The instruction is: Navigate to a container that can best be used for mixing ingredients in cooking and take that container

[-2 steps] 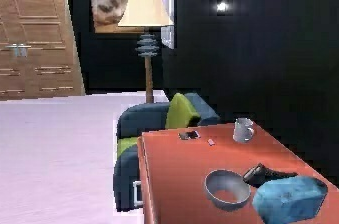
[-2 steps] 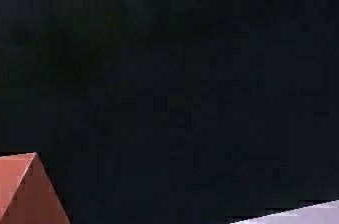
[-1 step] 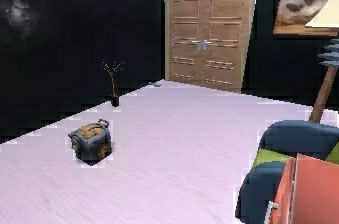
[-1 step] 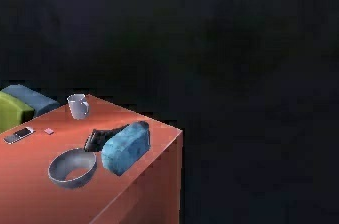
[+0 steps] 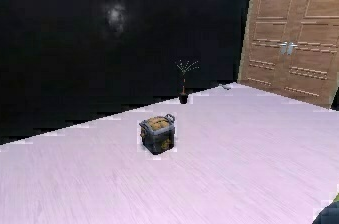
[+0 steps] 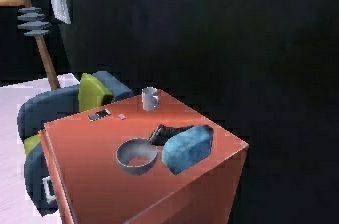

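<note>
Bowl (image 6: 135, 156): grey, round and shallow, resting upright on the reddish desk (image 6: 85, 172), towards the desk's near right part in the arm side view.
End effector: state cannot be told.
Beside the bowl: a blue-green padded lump (image 6: 188, 148) just at its right, touching or nearly so; a dark flat item (image 6: 160, 132) lies just behind the two.
Farther along the desk: a grey cup (image 6: 150, 97) upright near the far corner; a small dark slab (image 6: 99, 116) with pale marks too small to read, near the far left edge.
Beyond the desk: a blue armchair (image 6: 55, 108) with a yellow-green cushion (image 6: 94, 88), set close against the desk's far left side; a wooden pole (image 6: 48, 58) with a grey ribbed fitting rises behind it.
Forward view: pale floor (image 5: 237, 160); a small grey crate (image 5: 156, 133) with brownish contents, standing alone mid-floor; a dark potted twig plant (image 5: 184, 88) at the black wall; a wooden double door (image 5: 299, 48) at the right.
</note>
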### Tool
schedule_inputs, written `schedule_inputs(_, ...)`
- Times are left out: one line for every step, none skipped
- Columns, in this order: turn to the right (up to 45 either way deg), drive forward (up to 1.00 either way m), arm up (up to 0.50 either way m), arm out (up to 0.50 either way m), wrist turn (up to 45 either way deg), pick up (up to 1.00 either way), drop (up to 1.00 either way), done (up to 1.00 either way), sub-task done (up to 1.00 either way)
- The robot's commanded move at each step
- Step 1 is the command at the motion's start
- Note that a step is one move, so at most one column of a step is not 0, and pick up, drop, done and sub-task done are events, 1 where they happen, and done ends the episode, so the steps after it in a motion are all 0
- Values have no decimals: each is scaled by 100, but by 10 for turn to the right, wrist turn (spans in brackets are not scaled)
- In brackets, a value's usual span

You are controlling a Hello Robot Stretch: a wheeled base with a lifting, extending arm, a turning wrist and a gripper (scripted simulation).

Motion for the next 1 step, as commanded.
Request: schedule_inputs(0,0,50,0,0,0,0,0,0)
